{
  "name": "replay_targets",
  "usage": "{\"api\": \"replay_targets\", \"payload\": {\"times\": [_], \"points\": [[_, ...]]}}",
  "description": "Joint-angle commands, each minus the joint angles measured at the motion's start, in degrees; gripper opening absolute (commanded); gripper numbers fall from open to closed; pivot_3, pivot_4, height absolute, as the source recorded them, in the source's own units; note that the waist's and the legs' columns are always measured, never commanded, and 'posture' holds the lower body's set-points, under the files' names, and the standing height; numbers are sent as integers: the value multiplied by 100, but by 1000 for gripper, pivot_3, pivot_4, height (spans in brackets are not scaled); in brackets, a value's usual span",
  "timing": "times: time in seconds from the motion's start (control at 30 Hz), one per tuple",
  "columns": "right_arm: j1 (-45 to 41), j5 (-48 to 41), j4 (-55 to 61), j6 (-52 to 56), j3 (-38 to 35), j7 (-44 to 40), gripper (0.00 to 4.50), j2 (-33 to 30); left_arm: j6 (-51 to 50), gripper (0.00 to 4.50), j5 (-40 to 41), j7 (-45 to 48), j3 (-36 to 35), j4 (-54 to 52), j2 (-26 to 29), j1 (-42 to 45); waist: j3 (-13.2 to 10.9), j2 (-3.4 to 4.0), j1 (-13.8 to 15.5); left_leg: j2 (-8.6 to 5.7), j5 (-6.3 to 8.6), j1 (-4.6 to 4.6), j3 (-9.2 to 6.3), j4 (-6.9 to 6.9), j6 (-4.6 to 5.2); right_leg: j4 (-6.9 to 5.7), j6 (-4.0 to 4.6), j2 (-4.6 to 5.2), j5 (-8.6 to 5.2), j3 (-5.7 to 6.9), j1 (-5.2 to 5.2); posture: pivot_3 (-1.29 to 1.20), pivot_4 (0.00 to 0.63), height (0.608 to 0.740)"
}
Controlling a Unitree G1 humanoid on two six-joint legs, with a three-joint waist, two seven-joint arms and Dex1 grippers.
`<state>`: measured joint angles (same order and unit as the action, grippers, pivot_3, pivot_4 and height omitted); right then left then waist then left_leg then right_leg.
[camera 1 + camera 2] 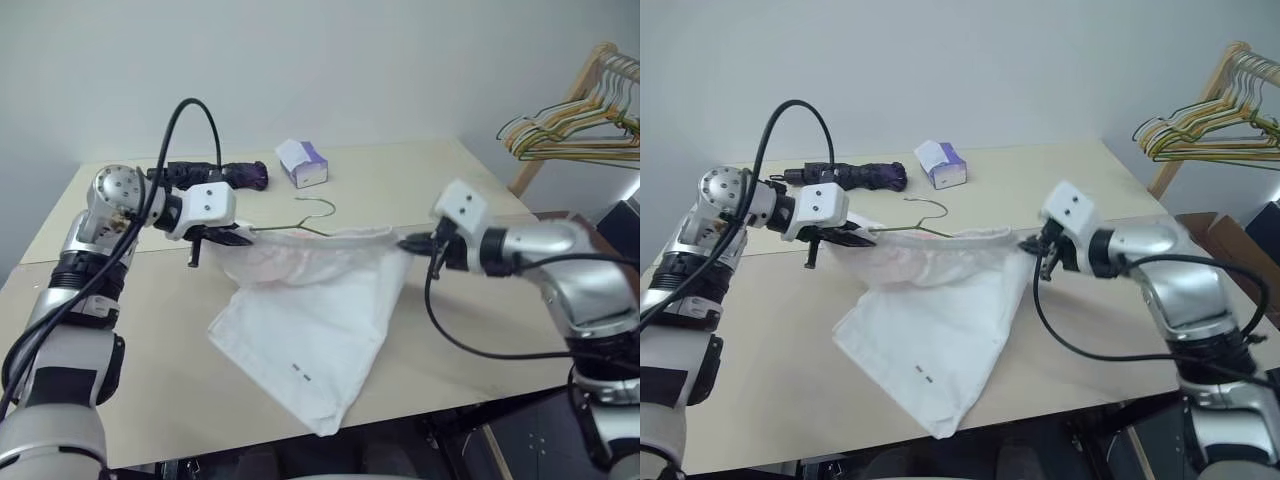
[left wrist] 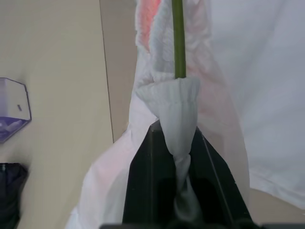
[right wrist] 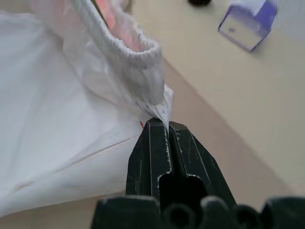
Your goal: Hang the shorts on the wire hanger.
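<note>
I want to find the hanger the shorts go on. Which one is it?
Look at the middle of the beige table, where the white shorts are held up. The wire hanger is the thin green one whose hook pokes out of their waistband, not the coloured hangers bunched on the wooden rack.
</note>
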<state>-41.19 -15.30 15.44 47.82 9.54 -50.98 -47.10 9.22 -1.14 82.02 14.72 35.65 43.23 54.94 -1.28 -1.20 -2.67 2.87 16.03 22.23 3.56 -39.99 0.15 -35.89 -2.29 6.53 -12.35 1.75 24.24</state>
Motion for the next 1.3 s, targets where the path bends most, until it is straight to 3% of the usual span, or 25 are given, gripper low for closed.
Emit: {"api": "replay_targets", "payload": {"times": [0.03, 0.27, 0.63, 0.83, 0.93, 1.3], "points": [[-726, 125, 260, 210, 443, -397, 54, -219, -75, 0, -14, -238, -164, -208, -70, 223, 0, 0, 10, 0, 0, 0, -1, 1, 0, 1, 0, 0, 0, 2, -1, -36, 0, 740], [-1196, 803, -35, 126, 1385, -375, 54, -82, -257, 0, 178, -241, -302, -431, -127, 201, 0, 0, 26, 0, 0, 6, 0, -3, 1, -1, 0, 0, 0, 4, 0, -23, 0, 740], [-1307, 923, -395, -178, 1228, -359, 54, 364, -450, 0, 318, -105, -365, -790, -143, -54, 0, 0, 9, 0, 0, 6, 0, -2, 0, -12, 0, 0, 1, 4, 1, -22, 0, 740], [-1034, 1255, -314, -822, 1366, -447, 1625, 249, -432, 0, 279, -148, -391, -753, -175, -4, 0, 0, 23, 0, 0, 6, -1, -2, 0, -10, 0, 0, 0, 5, 0, -25, 0, 740], [-921, 1436, -395, -1156, 1372, -442, 2615, 248, -391, 0, 259, -163, -396, -709, -173, 10, 0, 0, 15, 0, 0, 6, 0, -3, 0, -10, 0, 0, 0, 4, 0, -27, 0, 740], [-843, 1048, -842, -1175, 1029, -792, 2615, 555, -411, 0, 525, 31, -473, -854, -132, -38, 0, 0, 7, 0, 0, 4, 0, -3, 0, -9, 0, 0, 0, 4, 0, -23, 0, 740]]}}
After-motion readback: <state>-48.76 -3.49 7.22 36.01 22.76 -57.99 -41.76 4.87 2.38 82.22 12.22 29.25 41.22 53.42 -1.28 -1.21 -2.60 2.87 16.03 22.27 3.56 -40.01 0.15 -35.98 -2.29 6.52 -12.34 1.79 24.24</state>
